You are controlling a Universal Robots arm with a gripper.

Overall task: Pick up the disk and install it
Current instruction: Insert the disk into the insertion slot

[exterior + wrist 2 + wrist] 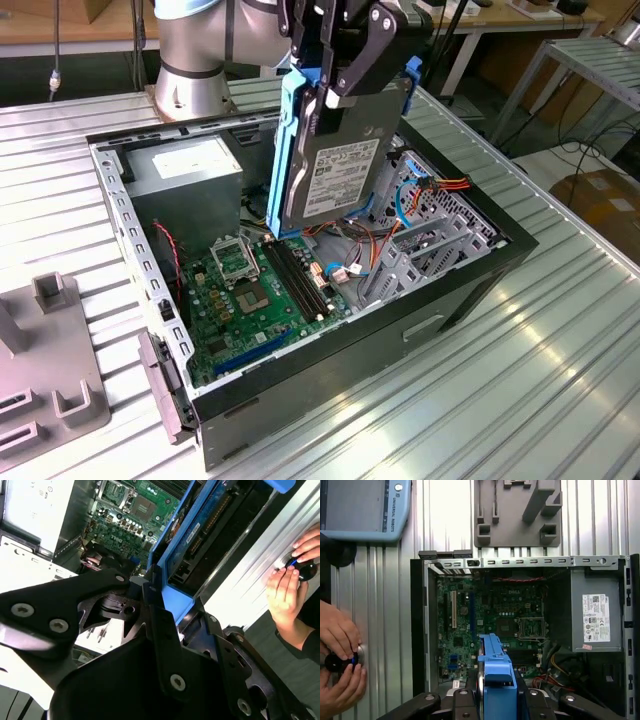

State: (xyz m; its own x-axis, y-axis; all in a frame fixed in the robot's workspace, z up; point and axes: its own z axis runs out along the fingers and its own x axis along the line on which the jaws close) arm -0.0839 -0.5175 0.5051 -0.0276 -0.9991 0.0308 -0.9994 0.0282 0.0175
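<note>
The gripper (322,92) clamps the disk (335,180) upright; open computer case (400,340) lies below.

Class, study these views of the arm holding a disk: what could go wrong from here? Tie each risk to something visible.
1. The gripper clamps the disk near its top, upright over the motherboard; a slip could drop it there.
2. Loose cables lie below the disk and might snag.
3. A person's hands rest beside the case and could be struck.
</note>
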